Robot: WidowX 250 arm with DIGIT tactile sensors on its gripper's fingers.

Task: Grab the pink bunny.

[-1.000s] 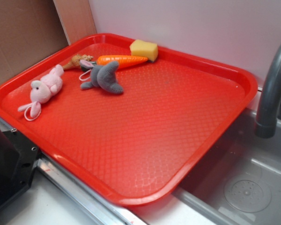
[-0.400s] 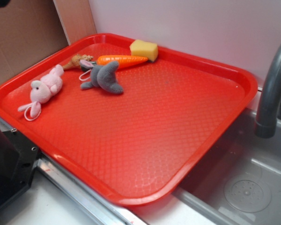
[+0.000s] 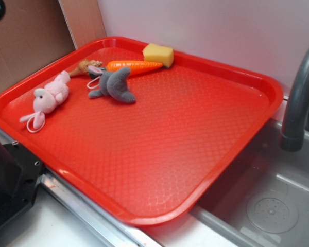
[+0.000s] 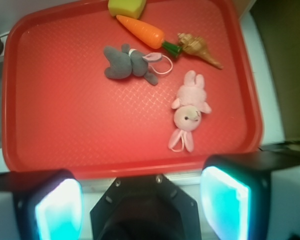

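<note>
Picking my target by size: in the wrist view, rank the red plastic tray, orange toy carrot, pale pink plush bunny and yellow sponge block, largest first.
1. Red plastic tray, by far.
2. Pale pink plush bunny and orange toy carrot: similar length, too close to rank.
3. Yellow sponge block, though the frame's top edge crops it.

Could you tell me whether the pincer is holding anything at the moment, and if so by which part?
Nothing is held: the pincer is open and empty, above the red plastic tray's near edge.
</note>
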